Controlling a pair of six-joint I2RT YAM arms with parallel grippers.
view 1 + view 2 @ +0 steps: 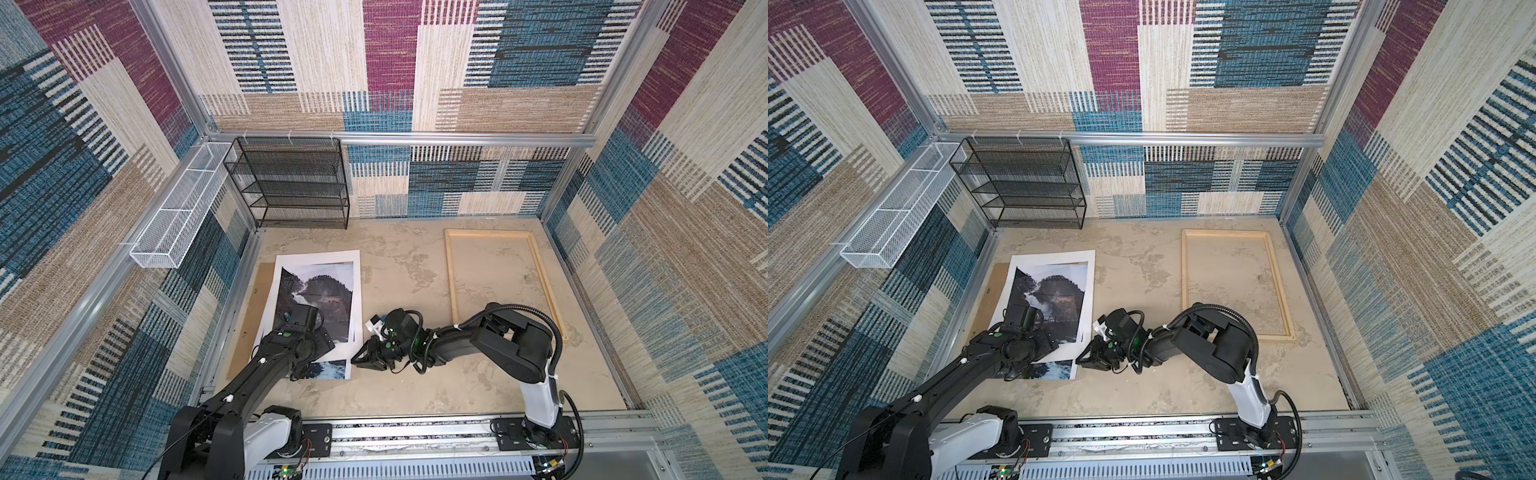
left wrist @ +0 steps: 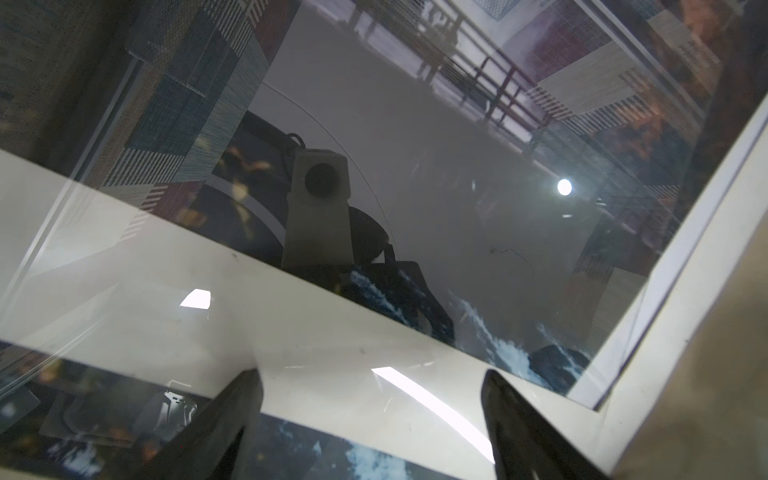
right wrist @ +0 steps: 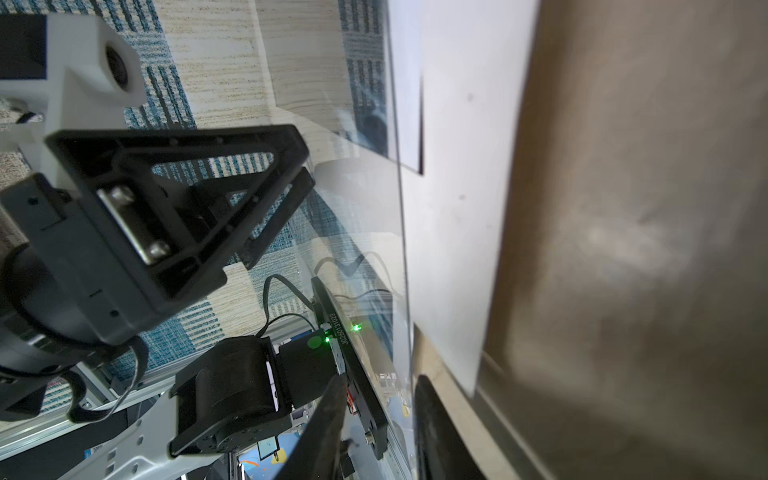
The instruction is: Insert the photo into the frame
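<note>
While left end effector (image 2: pixel 371 374) hangs spread wide over photo (image 1: pixel 320 291), empty, right end effector (image 3: pixel 380 380) straddles clear pane (image 3: pixel 374 232) edge, jaws part-closed, not yet clamped.

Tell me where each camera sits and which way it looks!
Both top views: high over the robot's base, looking down at the table, the frame, the photo, the left arm and the right arm.
Left wrist: on the left arm, looking down past the open left gripper at the photo under a shiny pane.
Right wrist: on the right arm, low, looking across the pane's edge past the right gripper at the left gripper.
Shared: both wrist views see the white mat.
</note>
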